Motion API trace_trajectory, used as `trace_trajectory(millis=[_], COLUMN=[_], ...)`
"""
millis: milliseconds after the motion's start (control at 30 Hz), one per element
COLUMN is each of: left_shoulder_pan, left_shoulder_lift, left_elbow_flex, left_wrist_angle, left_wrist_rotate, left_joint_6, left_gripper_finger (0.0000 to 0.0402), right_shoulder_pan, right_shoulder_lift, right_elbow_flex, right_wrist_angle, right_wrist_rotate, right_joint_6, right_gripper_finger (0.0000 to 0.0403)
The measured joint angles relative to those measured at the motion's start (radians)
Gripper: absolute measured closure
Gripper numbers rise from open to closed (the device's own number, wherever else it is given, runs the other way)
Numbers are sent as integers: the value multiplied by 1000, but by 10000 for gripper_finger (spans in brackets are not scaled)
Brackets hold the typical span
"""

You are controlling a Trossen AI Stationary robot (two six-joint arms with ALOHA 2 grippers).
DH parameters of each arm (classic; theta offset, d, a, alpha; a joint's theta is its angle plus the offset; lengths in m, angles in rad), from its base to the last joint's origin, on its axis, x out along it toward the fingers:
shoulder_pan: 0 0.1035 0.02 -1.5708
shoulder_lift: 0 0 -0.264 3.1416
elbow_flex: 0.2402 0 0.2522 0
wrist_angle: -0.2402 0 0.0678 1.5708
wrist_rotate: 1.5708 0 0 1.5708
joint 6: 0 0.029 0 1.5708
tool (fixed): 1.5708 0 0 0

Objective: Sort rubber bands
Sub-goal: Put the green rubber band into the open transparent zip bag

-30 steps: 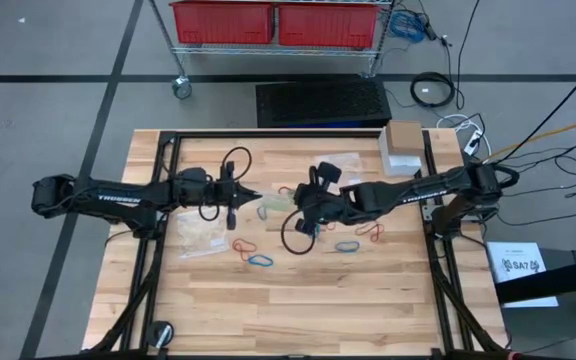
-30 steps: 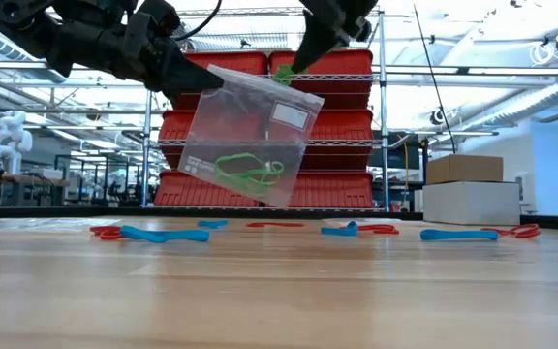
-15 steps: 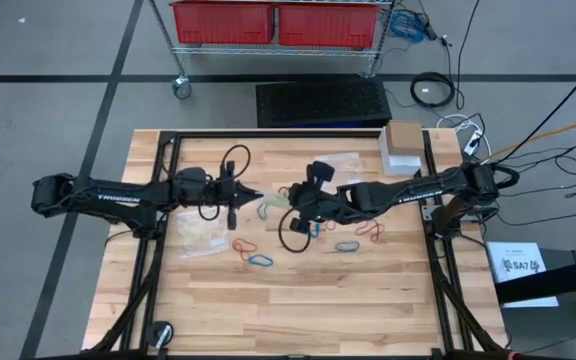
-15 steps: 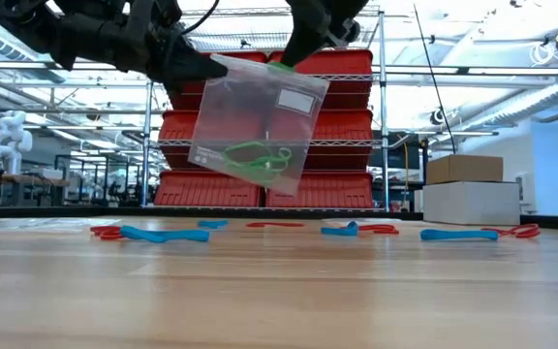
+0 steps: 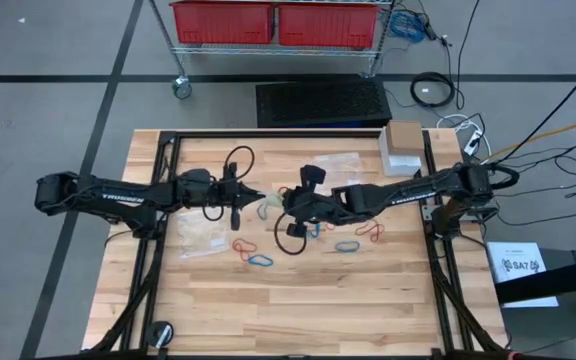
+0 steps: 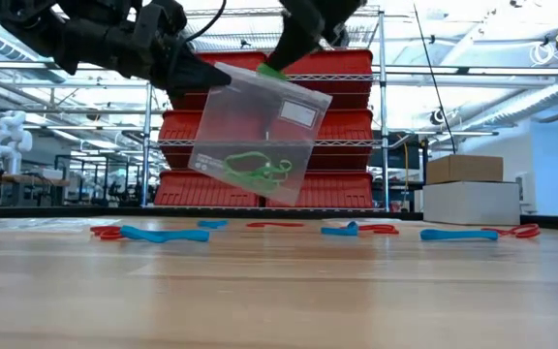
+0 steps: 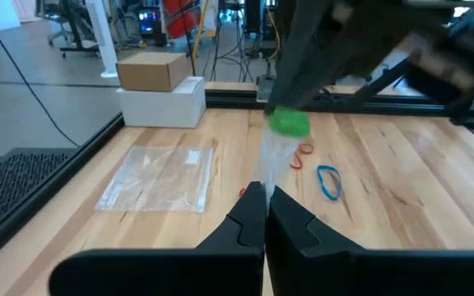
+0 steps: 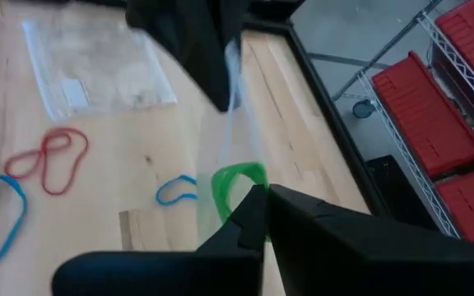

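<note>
Pinched on a corner of a small clear bag (image 6: 258,131), the left gripper (image 5: 255,197) held it up above the middle of the worktop (image 5: 298,300), presumably so its mouth stayed reachable from above. Opposite it, the right gripper (image 5: 290,203) had its fingers clenched on a green rubber band (image 8: 237,190) right at the bag's upper edge, apparently feeding it in. More green bands (image 6: 256,169) lay bunched low inside the thin, glossy, see-through film, which hung tilted with a white label patch showing. Red and blue bands (image 5: 258,260), thin limp loops, were scattered flat on the pale wood planks below and toward the right edge. Another clear bag (image 5: 200,239) lay flat nearer the left edge, likely waiting for a different colour.
</note>
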Motion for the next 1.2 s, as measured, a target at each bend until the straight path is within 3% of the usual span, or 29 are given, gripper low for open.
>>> trace_trajectory(millis=[467,667,833,1200], left_shoulder_pan=[-14,-13,-13,-13], left_shoulder_lift=[0,0,0,0], left_elbow_flex=[0,0,0,0], left_wrist_angle=[-9,-11,-11,-28], left_wrist_rotate=[8,8,7,-8], left_joint_6=[0,0,1,5], left_gripper_finger=[401,401,401,401], right_shoulder_pan=[-34,-35,-36,-33], right_shoulder_lift=[52,50,50,-13], right_elbow_flex=[0,0,0,0], right_wrist_angle=[44,82,83,19], right_wrist_rotate=[-84,-185,-185,-185], right_joint_6=[12,13,8,43], right_gripper_finger=[400,378,348,240])
